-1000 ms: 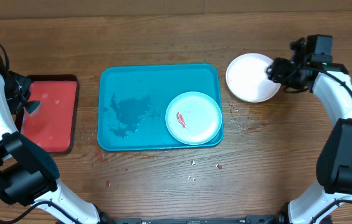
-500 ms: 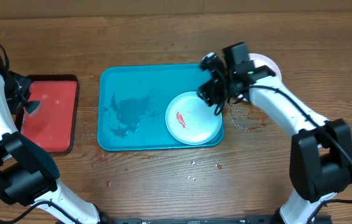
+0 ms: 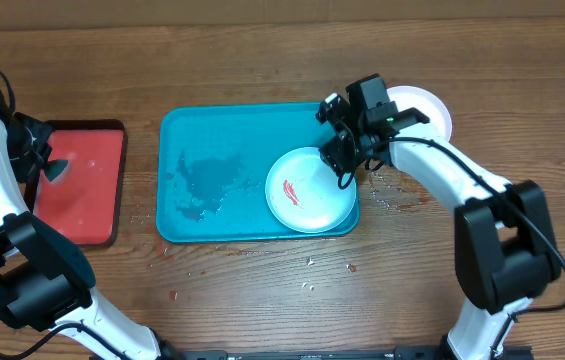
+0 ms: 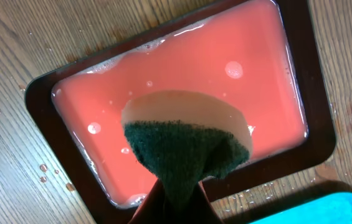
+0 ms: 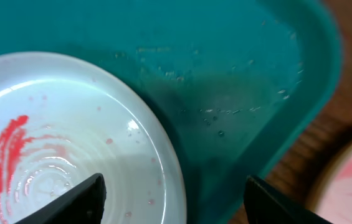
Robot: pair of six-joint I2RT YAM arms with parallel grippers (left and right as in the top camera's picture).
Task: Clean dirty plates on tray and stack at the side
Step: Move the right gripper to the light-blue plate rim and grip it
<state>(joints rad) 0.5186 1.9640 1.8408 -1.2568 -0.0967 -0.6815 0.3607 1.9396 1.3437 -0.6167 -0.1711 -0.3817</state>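
A light blue plate [image 3: 309, 190] with a red smear lies at the right end of the teal tray [image 3: 212, 135]. In the right wrist view the plate [image 5: 70, 137] fills the left and the tray [image 5: 238, 68] the right. My right gripper [image 3: 342, 160] is open and empty, its fingers [image 5: 176, 199] straddling the plate's far right rim, just above it. A white plate [image 3: 427, 108] sits on the table right of the tray, partly hidden by the right arm. My left gripper [image 3: 50, 168] is shut on a green and yellow sponge [image 4: 185, 134]. No yellow-green plate is in view.
A red tray [image 3: 82, 185] with a dark rim stands left of the teal tray; it holds pink soapy water [image 4: 182, 68], and the sponge hangs over it. Water film lies on the teal tray's left half. Droplets and crumbs dot the wood in front of the tray.
My right arm has swung left from the white plate to the right end of the teal tray, over the light blue plate's rim. The left arm has not moved.
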